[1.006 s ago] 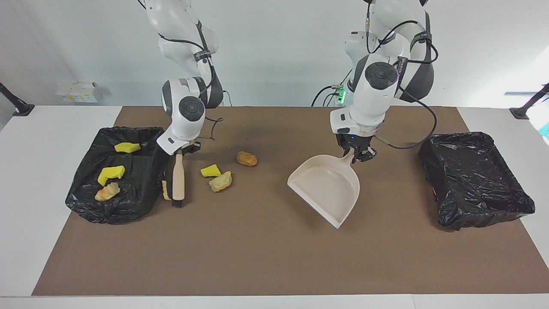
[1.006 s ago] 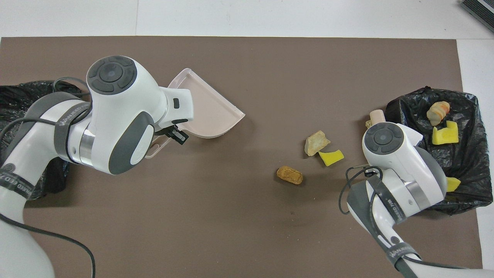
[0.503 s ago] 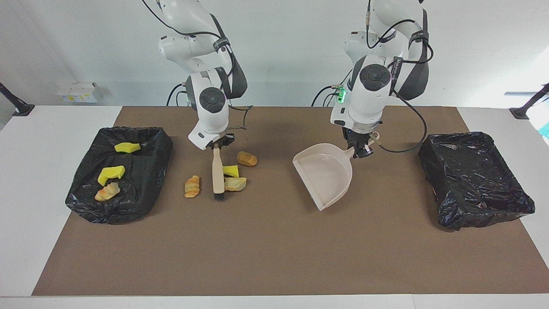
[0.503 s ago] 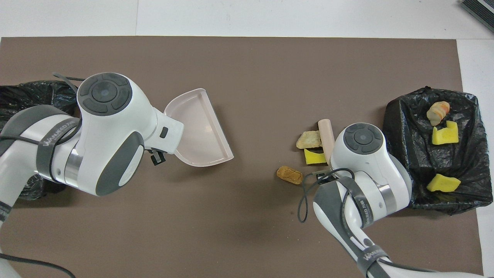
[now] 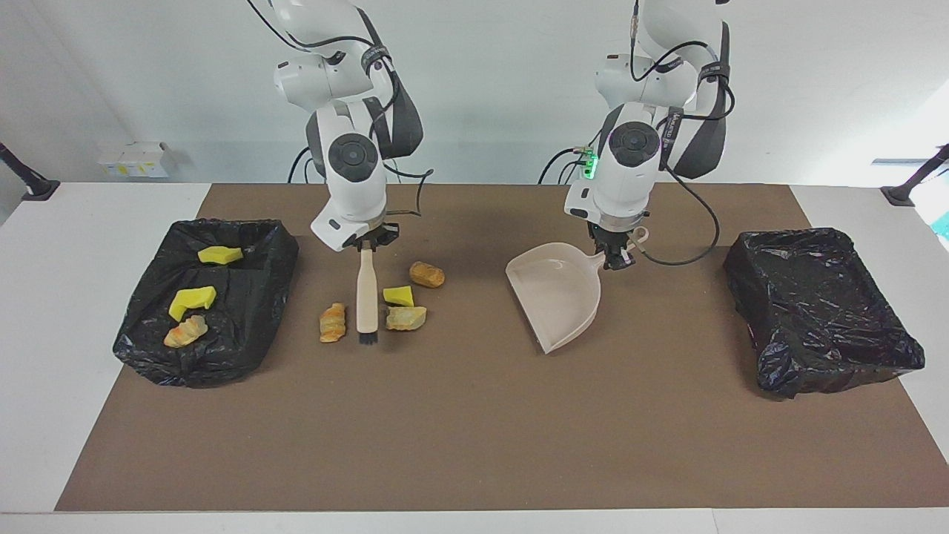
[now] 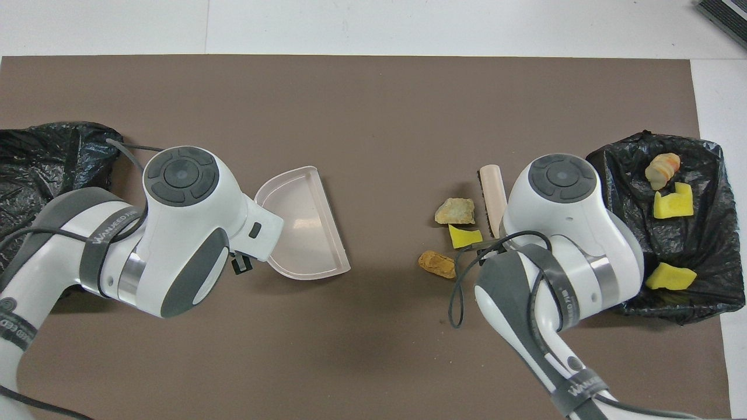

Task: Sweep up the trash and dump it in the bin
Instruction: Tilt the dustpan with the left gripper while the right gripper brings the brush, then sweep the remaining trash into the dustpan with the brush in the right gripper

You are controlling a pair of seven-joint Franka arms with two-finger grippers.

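Note:
My right gripper (image 5: 368, 243) is shut on the handle of a beige brush (image 5: 363, 297) (image 6: 490, 195), whose black bristles point down at the brown mat. Loose trash lies around it: a croissant-like lump (image 5: 333, 322) on the side toward the right arm's end, and a yellow sponge piece (image 5: 398, 296) (image 6: 465, 235), a tan chunk (image 5: 405, 318) (image 6: 455, 211) and a brown bread lump (image 5: 427, 274) (image 6: 437, 264) on the other side. My left gripper (image 5: 614, 256) is shut on the handle of the beige dustpan (image 5: 556, 293) (image 6: 303, 221), tilted over mid-table.
A black-lined bin (image 5: 245, 297) (image 6: 706, 245) at the right arm's end holds two yellow sponge pieces and a croissant-like lump. A second black-lined bin (image 5: 823, 311) (image 6: 46, 169) stands at the left arm's end with nothing showing in it.
The right arm carried the brush from beside its bin toward mid-table, uncovering the croissant lump and nudging the sponge and tan chunk. The left arm drew the dustpan closer to the robots and turned it.

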